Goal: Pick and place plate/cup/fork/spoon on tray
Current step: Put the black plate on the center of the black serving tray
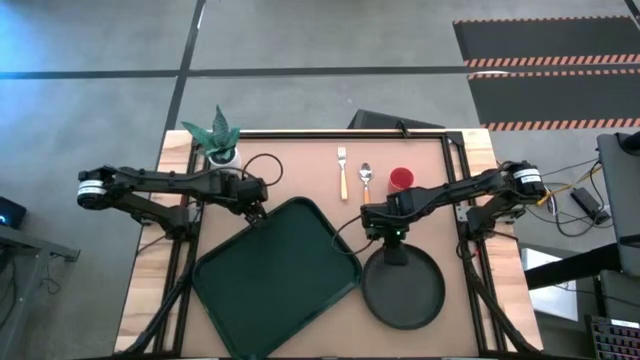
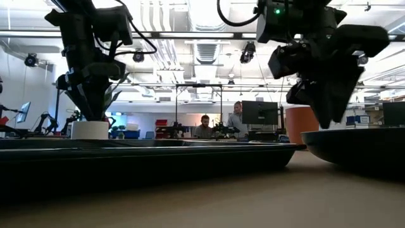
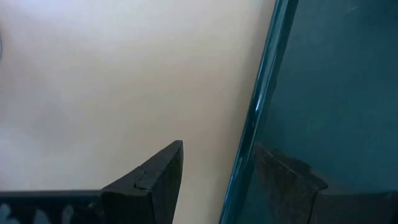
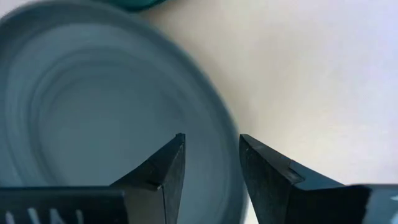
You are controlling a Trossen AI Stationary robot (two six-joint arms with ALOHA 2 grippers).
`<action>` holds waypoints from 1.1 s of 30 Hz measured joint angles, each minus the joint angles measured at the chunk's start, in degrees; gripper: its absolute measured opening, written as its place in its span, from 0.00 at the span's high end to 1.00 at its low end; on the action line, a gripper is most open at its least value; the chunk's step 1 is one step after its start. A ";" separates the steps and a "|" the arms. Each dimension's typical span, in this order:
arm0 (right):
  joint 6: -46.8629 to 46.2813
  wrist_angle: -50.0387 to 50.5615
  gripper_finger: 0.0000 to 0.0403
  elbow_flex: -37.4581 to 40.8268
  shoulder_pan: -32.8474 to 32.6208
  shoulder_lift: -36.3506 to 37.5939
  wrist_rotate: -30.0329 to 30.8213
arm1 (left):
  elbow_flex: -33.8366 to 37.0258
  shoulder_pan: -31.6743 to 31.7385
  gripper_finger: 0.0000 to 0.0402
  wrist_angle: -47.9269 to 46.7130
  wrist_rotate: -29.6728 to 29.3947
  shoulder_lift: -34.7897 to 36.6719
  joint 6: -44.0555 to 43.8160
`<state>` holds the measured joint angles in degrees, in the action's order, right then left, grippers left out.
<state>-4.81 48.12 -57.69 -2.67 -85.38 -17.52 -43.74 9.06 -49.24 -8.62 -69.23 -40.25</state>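
The right hand (image 4: 208,163) hangs over the rim of the round dark grey plate (image 1: 403,291), which lies flat on the worktop just beside the big dark green rectangular tray (image 1: 275,280). Its fingers straddle the rim part-open, holding nothing. Next, probably: close, lift. The tray's long axis runs diagonally. The left hand (image 3: 217,180), part-open, straddles the tray's rim.

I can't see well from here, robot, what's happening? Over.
Right gripper open, straddling plate rim. Left gripper open, straddling tray rim. Cup, fork, spoon untouched. Nothing blocking.
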 joint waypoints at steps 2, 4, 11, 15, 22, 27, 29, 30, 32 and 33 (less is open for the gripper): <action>0.40 -0.40 0.67 0.00 0.54 0.00 0.08 | 0.02 0.00 0.55 0.38 0.00 0.00 0.00; 1.26 -0.79 0.68 0.11 0.96 0.01 0.16 | 0.02 -0.01 0.55 0.39 0.00 0.00 0.00; 1.34 -1.63 0.67 0.91 1.21 0.02 0.15 | 0.02 0.00 0.55 0.77 0.00 -0.02 -0.09; -0.07 -2.59 0.63 1.79 1.29 0.02 3.22 | 0.02 0.00 0.55 0.77 -0.02 -0.02 -0.09; -2.10 -4.79 0.55 4.69 1.48 0.02 0.60 | 0.02 -0.02 0.55 0.79 -0.02 -0.02 -0.09; -2.23 -7.89 0.54 5.52 1.43 0.02 0.38 | 0.02 -0.01 0.55 0.79 -0.02 -0.03 -0.09; -2.29 -10.16 0.54 6.26 1.48 0.02 0.38 | 0.02 0.00 0.55 0.79 0.00 -0.04 -0.09; -2.80 -11.46 0.55 6.82 1.48 0.02 0.38 | 0.02 -0.02 0.55 0.79 -0.01 -0.04 -0.09; -3.99 -14.47 0.55 8.35 1.48 0.02 -0.79 | 0.02 0.00 0.55 0.79 -0.02 -0.04 -0.09; -4.83 -15.95 0.55 9.13 1.48 0.02 -1.77 | 0.02 0.00 0.55 0.79 -0.02 -0.04 -0.09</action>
<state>-9.64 32.18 -48.56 -1.19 -85.36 -19.29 -43.72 9.06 -48.45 -8.64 -69.28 -40.34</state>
